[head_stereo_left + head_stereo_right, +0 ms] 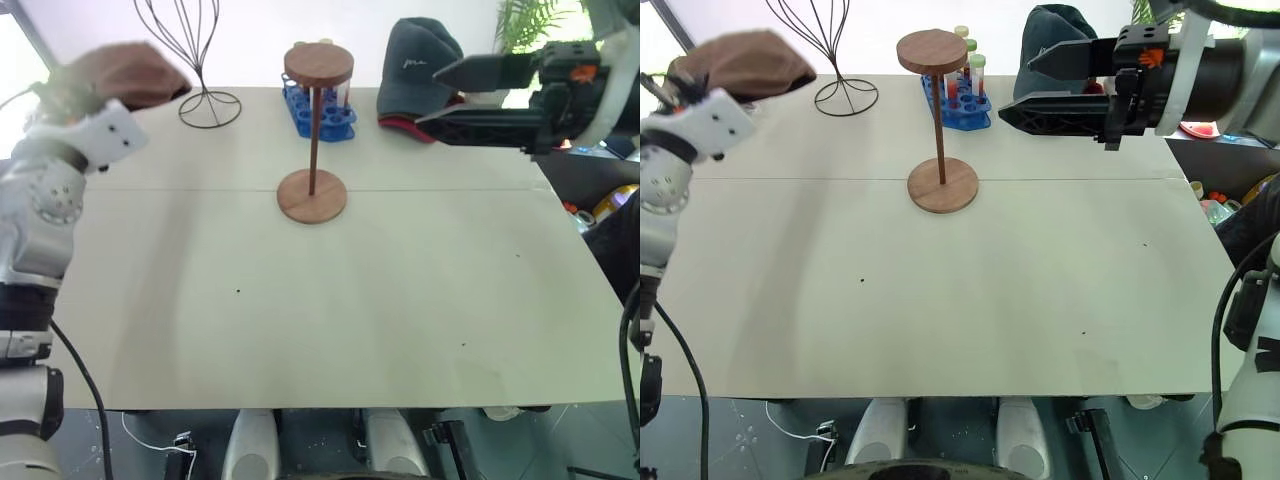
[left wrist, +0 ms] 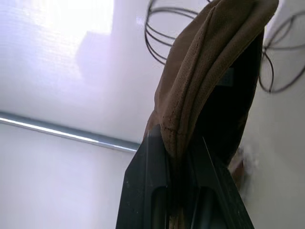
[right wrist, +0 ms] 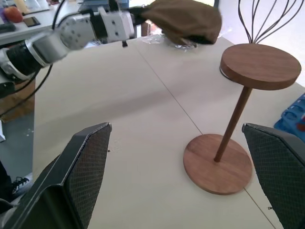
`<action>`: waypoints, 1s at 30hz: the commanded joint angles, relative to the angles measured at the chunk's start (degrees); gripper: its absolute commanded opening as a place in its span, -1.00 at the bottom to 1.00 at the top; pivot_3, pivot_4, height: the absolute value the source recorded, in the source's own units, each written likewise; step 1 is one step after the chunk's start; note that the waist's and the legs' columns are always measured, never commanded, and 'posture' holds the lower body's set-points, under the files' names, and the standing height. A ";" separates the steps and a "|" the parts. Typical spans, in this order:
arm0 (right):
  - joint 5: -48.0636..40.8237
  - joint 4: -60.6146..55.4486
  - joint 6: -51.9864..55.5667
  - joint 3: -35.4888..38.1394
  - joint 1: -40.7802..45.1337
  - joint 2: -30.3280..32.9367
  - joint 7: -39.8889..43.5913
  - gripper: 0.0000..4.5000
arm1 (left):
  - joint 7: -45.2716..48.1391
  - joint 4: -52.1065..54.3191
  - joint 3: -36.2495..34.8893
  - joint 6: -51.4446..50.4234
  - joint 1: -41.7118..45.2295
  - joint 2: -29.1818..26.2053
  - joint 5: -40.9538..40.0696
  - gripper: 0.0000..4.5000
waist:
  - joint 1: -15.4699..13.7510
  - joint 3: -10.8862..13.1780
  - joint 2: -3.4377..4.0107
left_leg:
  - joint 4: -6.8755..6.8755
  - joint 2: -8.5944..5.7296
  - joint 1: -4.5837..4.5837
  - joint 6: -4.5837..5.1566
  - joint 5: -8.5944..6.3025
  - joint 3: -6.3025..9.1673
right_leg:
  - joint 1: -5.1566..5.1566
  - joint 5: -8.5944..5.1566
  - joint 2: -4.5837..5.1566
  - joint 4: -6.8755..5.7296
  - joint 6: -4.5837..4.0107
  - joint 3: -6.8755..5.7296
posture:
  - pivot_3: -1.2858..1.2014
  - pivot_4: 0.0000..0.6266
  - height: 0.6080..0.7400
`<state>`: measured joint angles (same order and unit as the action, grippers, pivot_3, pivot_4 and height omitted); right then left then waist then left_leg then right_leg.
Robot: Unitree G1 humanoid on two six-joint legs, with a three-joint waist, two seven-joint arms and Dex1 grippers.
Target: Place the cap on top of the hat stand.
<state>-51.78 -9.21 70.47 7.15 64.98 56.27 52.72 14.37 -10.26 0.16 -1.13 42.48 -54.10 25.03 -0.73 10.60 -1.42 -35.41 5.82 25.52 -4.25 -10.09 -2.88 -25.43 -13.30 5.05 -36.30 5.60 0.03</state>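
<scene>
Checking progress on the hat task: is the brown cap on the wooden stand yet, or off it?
Off. The cap hangs pinched in the left gripper, up in the air; the hat stand has a bare top disc.

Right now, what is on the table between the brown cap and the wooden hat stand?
The black wire stand, standing farther back. Otherwise it's bare table, as the left eye view shows between cap and hat stand.

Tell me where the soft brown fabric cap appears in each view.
Left eye: soft brown fabric cap, upper left.
Right eye: upper left.
Left wrist: centre, pinched in the left end effector.
Right wrist: top centre.
Shared landmark: black wire head-shaped stand beside it.
</scene>
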 commanded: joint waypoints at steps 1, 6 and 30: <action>1.40 0.45 -2.18 0.57 0.31 1.27 1.12 1.00 | 6.71 8.55 -1.36 1.17 4.84 -1.11 -3.91 -0.95 | 0.01 0.00 0.00 | 0.00 0.00 0.00 0.00 0.00 0.01 | 0.00 0.06 -0.01 0.00 0.10 0.00 | 0.03 -0.52 0.82; 3.09 1.67 -3.55 -0.27 0.80 1.24 2.29 1.00 | 11.02 13.26 1.38 0.78 13.51 2.78 -5.17 -0.95 | 0.04 0.00 0.01 | 0.01 0.00 -0.03 0.02 0.01 0.01 | -0.01 0.09 -0.04 -0.03 0.18 0.00 | 0.03 -0.52 0.82; 5.27 3.14 -4.14 -0.25 2.73 0.79 2.35 1.00 | 25.39 30.61 7.39 -7.23 9.46 11.52 -4.79 -0.95 | 0.02 0.02 0.04 | -0.39 0.00 0.05 0.05 0.00 0.03 | 0.07 0.13 -0.06 -0.11 0.28 0.10 | 0.03 -0.52 0.82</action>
<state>-46.27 -5.82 67.12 5.01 65.65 56.92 55.21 39.50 16.28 8.59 -8.60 50.86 -42.50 20.57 -0.71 10.62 -1.38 -35.81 5.82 25.59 -4.20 -10.09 -2.85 -25.36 -13.18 4.99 -36.41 5.88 0.13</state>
